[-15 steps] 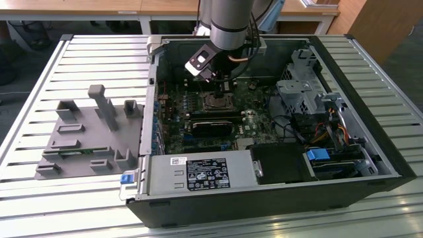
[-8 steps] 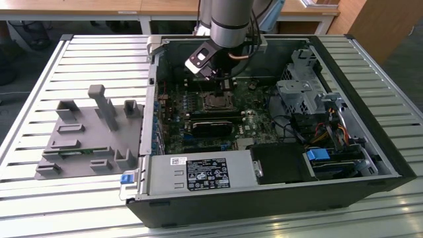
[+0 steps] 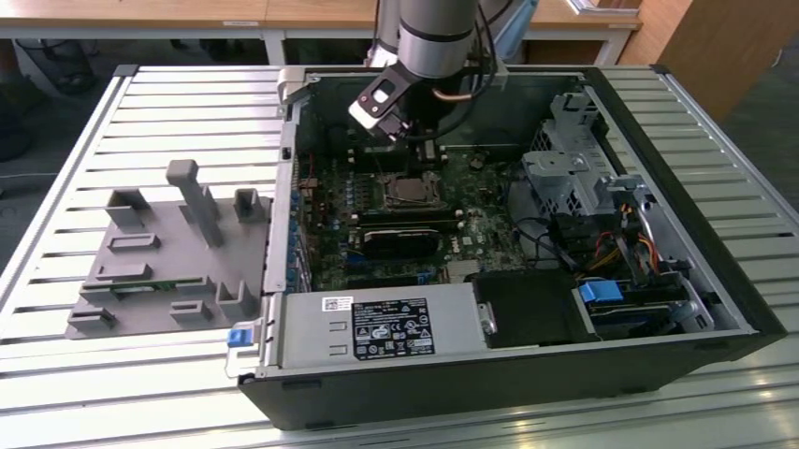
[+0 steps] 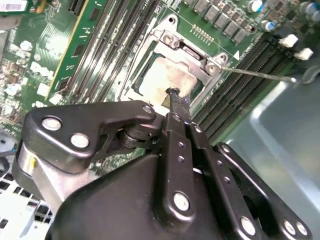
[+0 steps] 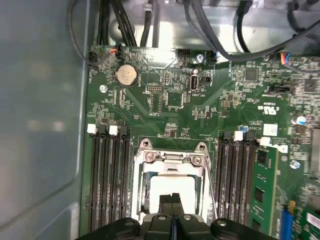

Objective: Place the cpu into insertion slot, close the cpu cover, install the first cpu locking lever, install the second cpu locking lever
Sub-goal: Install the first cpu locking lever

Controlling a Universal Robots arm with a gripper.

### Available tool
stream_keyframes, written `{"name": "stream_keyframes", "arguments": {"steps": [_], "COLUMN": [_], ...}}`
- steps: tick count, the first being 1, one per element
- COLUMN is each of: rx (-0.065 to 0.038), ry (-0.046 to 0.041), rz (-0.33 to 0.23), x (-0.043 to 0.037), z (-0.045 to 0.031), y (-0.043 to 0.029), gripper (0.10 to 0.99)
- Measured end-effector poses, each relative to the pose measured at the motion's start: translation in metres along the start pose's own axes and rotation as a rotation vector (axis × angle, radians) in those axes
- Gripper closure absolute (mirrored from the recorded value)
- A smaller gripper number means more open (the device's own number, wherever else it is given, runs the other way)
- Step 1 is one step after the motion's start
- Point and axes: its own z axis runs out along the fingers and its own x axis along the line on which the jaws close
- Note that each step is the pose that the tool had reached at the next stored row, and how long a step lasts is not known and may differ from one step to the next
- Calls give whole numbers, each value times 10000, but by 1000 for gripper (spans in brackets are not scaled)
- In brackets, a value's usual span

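- The hand (image 4: 175, 97) has its two fingers pressed together and holds nothing. Its tip hangs right over the cpu (image 4: 162, 80); whether it touches the chip cannot be told.
- The cpu lies flat in the socket (image 3: 406, 192), its pale top showing through the window of the cover (image 4: 192, 55), which lies down around it.
- In the first wrist view the fingertips sit at the near edge of the chip's pale face.
- A thin metal lever (image 4: 260, 74) runs out from one corner of the socket across the memory slots (image 4: 240, 95).
- The socket sits on a green board inside an open black computer case (image 3: 500, 374), which rests on a slatted metal bench (image 3: 163, 103). Wooden desks (image 3: 312, 11) stand behind it.
- The arm (image 3: 437, 37) comes down into the case from the far side.
- Long black memory slots flank the socket on both sides. A round coin battery (image 5: 126, 75) and black cables (image 5: 125, 20) lie beyond it.
- A silver power supply (image 3: 374, 327) fills the case's near corner.
- A grey moulded holder (image 3: 163, 271) stands on the bench, right beside the case, at the exterior view's left.
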Motion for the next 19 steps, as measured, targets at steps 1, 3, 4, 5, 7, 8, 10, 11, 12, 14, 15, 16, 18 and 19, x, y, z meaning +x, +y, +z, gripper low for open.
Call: {"name": "stream_keyframes", "arguments": {"steps": [1, 3, 4, 5, 7, 8, 10, 11, 12, 14, 15, 16, 18, 19], "rx": [2, 1, 1, 1, 0, 1, 2, 7, 13, 28, 35, 43, 57, 65], "ry": [-3, -1, -1, -3, 0, -2, -2, -1, -4, -8, -9, -11, -14, -16], "rz": [0, 0, 0, 1, 0, 0, -13, -133, -312, -676, -855, -1035, -1394, -1575], "x": [1, 5, 7, 9, 12, 14, 16, 17, 17, 16, 16, 17, 17, 16], "z": [-38, -124, -169, -217, -307, -352, -404, -404, -404, -404, -403, -403, -401, -401], "y": [0, -1, -2, -2, -3, -3, -5, -6, -6, -7, -7, -6, -6, -6], "gripper": [980, 980, 980, 980, 980, 980, 980, 980, 980, 980, 980, 980, 980, 980]}}
